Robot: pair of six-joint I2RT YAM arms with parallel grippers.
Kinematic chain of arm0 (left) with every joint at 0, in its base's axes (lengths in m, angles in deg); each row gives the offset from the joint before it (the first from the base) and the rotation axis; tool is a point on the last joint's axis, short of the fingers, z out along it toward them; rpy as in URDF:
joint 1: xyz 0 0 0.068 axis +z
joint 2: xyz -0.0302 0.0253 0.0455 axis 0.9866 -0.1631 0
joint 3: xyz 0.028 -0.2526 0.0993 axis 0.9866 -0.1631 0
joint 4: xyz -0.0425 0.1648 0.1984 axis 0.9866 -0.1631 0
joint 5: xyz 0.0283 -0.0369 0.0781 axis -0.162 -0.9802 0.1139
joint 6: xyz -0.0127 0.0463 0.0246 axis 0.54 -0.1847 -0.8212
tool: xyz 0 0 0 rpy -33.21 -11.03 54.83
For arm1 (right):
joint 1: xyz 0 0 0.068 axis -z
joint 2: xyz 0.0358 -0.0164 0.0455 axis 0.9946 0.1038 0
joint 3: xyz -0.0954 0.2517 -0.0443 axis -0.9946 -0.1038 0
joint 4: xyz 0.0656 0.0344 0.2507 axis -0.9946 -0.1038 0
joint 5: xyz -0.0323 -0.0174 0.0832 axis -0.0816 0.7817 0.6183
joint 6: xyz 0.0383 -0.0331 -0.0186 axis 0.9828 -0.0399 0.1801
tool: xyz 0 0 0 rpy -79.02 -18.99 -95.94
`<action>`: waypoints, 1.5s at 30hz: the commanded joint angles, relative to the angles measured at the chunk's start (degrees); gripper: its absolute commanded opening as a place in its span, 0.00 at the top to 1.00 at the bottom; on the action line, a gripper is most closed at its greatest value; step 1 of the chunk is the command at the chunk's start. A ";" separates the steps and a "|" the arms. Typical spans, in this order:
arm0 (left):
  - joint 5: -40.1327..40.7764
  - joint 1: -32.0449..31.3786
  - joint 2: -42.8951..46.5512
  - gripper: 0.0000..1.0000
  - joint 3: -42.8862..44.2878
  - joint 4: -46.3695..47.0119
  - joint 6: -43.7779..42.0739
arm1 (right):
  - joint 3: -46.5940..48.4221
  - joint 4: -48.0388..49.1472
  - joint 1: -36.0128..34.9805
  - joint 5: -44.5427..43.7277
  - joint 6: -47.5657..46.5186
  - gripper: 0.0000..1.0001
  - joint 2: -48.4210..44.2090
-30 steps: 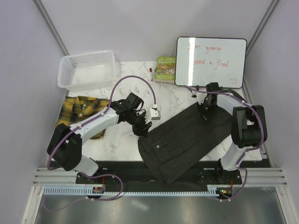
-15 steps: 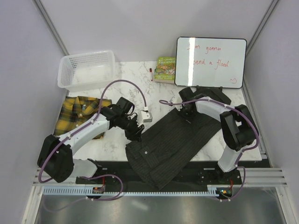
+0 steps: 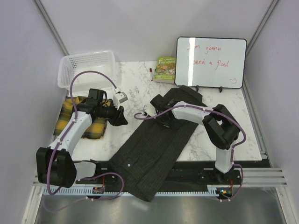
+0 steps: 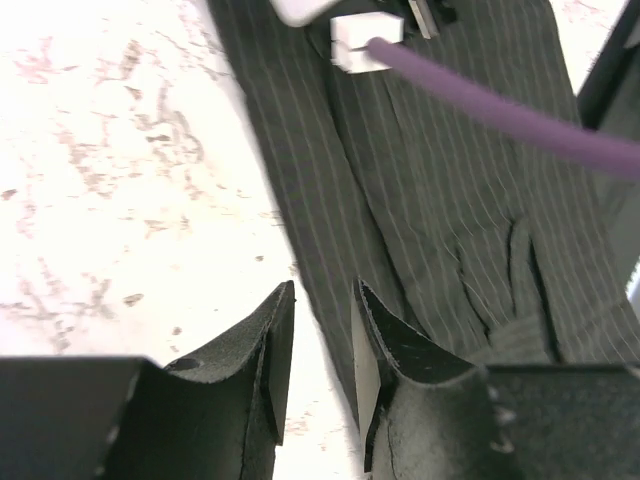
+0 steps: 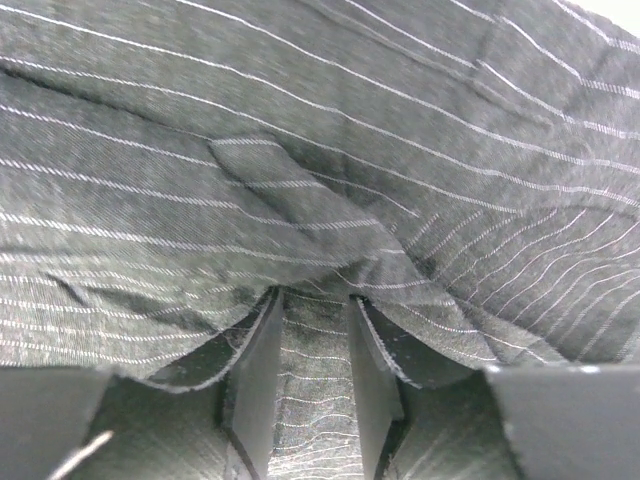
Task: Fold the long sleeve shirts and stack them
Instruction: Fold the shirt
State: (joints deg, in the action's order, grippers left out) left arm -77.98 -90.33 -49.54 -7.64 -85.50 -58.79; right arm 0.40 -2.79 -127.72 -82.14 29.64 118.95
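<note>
Leftmost, the plaid shirt (image 3: 70,122) lies at the bench (image 3: 135,88) edge. Beside it my left pincer (image 3: 117,117) hovers, slightly parted, empty. The pinstriped shirt (image 3: 149,154) runs diagonally, hem overhanging; my right pincer (image 3: 163,116) presses on its upper cloth, I judge to straighten it.

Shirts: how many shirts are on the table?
2. The dark pinstriped shirt lies across the middle, hanging over the near edge of the table. The yellow plaid shirt sits at the left, partly hidden by the left arm. No others show.

White basket (image 3: 86,70) — book (image 3: 165,69), whiteboard (image 3: 211,62)
</note>
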 commanded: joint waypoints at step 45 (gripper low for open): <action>2.06 14.29 0.97 0.61 1.48 9.40 6.94 | 50.03 3.65 0.78 -10.00 -0.83 0.58 34.16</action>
State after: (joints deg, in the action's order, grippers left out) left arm -74.74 -76.04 -47.97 -7.18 -77.72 -51.62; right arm 54.10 -2.11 -131.09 -90.77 27.69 155.13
